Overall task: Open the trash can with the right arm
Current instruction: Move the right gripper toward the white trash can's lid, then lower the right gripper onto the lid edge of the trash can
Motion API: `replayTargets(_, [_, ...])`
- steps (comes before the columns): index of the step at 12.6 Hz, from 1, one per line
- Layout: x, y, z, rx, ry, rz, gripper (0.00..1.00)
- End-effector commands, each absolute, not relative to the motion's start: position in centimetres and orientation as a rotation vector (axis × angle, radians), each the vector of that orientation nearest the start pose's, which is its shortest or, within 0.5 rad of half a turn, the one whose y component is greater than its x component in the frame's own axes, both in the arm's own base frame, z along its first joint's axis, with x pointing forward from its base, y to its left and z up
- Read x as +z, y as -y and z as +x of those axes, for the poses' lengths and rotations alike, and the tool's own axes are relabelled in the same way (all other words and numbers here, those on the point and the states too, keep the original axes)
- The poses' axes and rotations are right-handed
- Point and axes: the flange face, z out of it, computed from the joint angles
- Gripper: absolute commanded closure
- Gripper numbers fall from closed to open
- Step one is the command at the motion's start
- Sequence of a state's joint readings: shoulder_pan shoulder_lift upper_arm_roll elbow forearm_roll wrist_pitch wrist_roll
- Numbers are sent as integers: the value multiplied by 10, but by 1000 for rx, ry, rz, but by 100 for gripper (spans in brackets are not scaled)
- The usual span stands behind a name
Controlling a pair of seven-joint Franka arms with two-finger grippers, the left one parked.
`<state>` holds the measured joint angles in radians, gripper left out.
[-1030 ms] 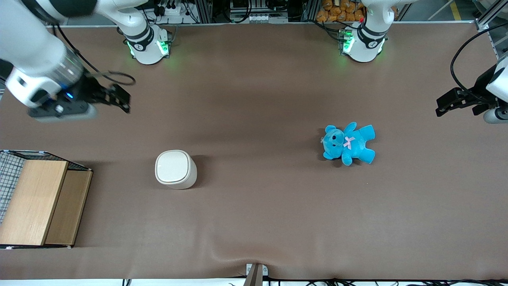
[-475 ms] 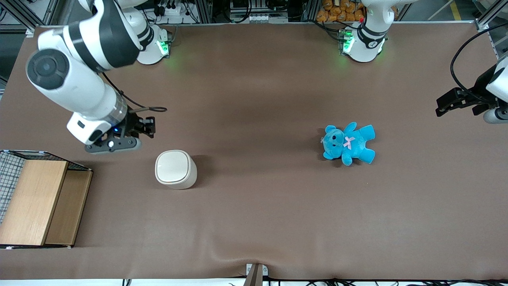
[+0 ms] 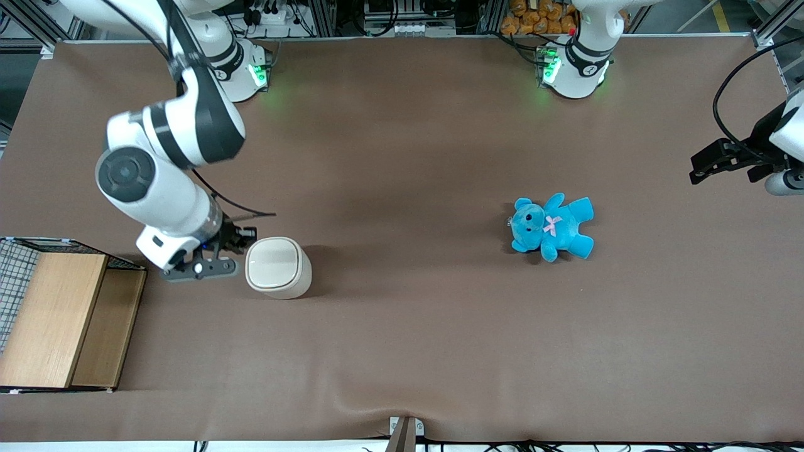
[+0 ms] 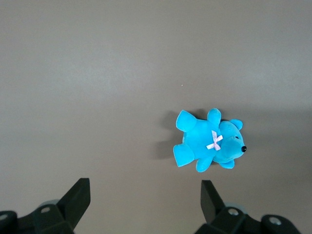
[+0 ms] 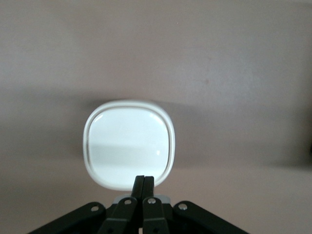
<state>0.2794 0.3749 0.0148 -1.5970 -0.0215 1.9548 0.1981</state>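
Standing next to this rig, here's what I've got. Front view first: the right arm (image 3: 163,188) is bent down so its gripper (image 3: 242,238) sits right at the rim of the trash can (image 3: 277,267), at roughly 10 o'clock off the lid (image 3: 271,262). The can stands upright on the brown table (image 3: 402,326), lid flat and shut. My guess is the arm hangs low and close at that edge because that's where a push or a lift would work the lid; nothing's open yet. One wooden box (image 3: 66,320) sits toward the working arm's end of the table, about 8 o'clock from the can. One blue teddy bear (image 3: 551,227) lies well apart toward the parked arm's end, at 3 o'clock from the can.

Left wrist view: just that one teddy bear (image 4: 209,142) lying flat on bare table, doing nothing for this job.

Right wrist view: the camera looks straight down on the trash can (image 5: 129,144), and the gripper (image 5: 144,183) has its two fingers pressed together into a single point, the tips overlapping the lid's near rim. Closed like that it looks set up as a poker, not a grabber. Whether it's actually touching, I can't tell.

Count: one can, one bear, one box.
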Motion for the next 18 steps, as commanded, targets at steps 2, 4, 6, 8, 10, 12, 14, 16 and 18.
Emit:
replayTargets(2, [378, -185, 655, -15, 148, -3162, 100])
replayTargets(4, [359, -183, 659, 4, 146, -3167, 100])
replayTargets(6, [349, -183, 659, 25, 146, -3170, 100])
replayTargets(8, [341, -182, 655, 54, 152, -3179, 100])
replayTargets(10, [334, -182, 651, 78, 145, -3182, 100])
replayTargets(12, [328, -180, 649, 94, 139, -3185, 100])
replayTargets(14, [323, -176, 647, 108, 133, -3188, 100])
replayTargets(16, [319, -176, 647, 116, 131, -3189, 100])
replayTargets(18, [309, -176, 649, 114, 130, -3188, 100])
